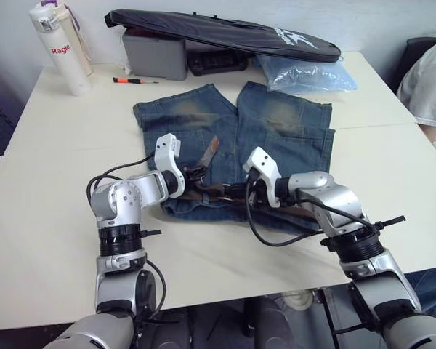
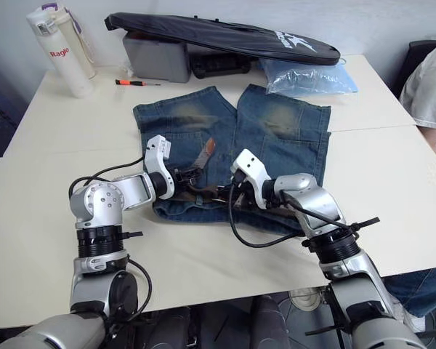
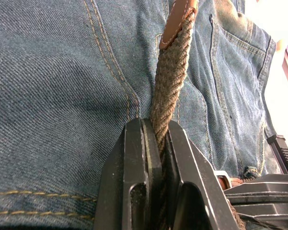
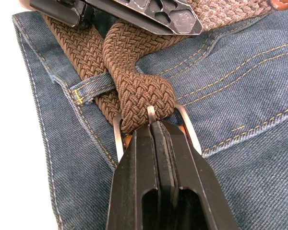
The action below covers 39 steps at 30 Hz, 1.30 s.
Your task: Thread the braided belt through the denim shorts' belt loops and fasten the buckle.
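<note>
From the head camera, the denim shorts (image 1: 236, 142) lay flat on the white table (image 1: 51, 189), waistband toward the robot and legs pointing away. The braided belt (image 1: 211, 190) ran along the waistband, its leather-tipped free end (image 1: 210, 150) angled up over the left leg. Both arms reached in over the waist: the left gripper (image 1: 190, 177) sat at the belt's free length, the right gripper (image 1: 248, 190) just beside it at the middle of the waistband. Beyond the shorts sat a white bottle (image 1: 60, 45), an orange screwdriver (image 1: 134, 80), a grey box (image 1: 154, 54) under a long black bag (image 1: 225, 30) and a pale blue plastic bag (image 1: 305, 74). A person's sleeve (image 1: 430, 87) showed at the right edge.

In the left wrist view, the left pincer was closed on the belt (image 3: 170, 91), the strap pinched between the fingers (image 3: 137, 182) and rising taut to its tan tip (image 3: 178, 19). That hold looked meant to pull the slack through.

In the right wrist view, the right pincer (image 4: 153, 125) was closed, apparently gripping the prong of the buckle (image 4: 116, 136); the belt (image 4: 139, 86) folded through the silver frame, just past a belt loop (image 4: 93, 86) that crossed the strap. Steadying the buckle there likely let the other arm draw the strap tight. Fastening seemed under way, though whether the prong had seated was unclear.
</note>
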Tool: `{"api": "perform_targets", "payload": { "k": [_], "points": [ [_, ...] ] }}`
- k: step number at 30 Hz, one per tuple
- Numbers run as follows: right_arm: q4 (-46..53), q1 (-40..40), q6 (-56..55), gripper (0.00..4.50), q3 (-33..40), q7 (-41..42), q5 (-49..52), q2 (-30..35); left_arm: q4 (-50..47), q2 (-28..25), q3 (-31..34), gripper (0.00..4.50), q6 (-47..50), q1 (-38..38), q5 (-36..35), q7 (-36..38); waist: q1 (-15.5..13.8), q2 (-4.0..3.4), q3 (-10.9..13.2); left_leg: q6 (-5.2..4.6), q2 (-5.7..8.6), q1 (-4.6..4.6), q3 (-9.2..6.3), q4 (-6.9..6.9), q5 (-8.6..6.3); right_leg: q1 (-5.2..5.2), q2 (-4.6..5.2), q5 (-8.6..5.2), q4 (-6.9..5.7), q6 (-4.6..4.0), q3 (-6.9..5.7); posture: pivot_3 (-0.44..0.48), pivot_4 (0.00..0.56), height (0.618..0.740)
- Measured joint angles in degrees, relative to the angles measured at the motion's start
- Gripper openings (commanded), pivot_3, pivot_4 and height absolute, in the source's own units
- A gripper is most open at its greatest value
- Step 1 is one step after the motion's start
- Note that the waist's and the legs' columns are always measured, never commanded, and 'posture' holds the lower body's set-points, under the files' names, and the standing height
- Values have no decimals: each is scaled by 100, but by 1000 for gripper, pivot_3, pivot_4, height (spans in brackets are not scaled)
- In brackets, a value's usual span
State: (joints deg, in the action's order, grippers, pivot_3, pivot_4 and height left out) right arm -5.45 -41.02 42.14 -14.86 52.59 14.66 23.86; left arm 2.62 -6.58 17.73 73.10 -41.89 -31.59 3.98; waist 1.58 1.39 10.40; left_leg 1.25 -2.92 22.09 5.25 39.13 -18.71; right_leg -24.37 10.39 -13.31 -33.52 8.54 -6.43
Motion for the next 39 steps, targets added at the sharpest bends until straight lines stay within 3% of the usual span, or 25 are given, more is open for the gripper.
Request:
{"api": "perform_targets", "payload": {
  "k": [13,25,39],
  "points": [
    [-1705,-823,-563,47,-70,1056,-57,-211,-66,-53,-123,0,-73,90,28,60,30,0,0,4,-1,-4,2,0,2,0,0,0,-4,0,3,0,150,740],
    [-1803,-830,-187,47,350,1167,235,-444,-203,-111,-239,0,-67,201,32,82,20,-3,2,5,-2,1,3,-2,2,-7,-1,0,-3,0,3,0,150,740],
    [-1845,-883,-482,47,-36,1124,-184,-465,-181,-214,-375,0,-202,197,117,134,11,-3,2,5,-2,-1,3,-2,2,-6,-1,0,-4,0,3,0,150,740]
  ]
}}
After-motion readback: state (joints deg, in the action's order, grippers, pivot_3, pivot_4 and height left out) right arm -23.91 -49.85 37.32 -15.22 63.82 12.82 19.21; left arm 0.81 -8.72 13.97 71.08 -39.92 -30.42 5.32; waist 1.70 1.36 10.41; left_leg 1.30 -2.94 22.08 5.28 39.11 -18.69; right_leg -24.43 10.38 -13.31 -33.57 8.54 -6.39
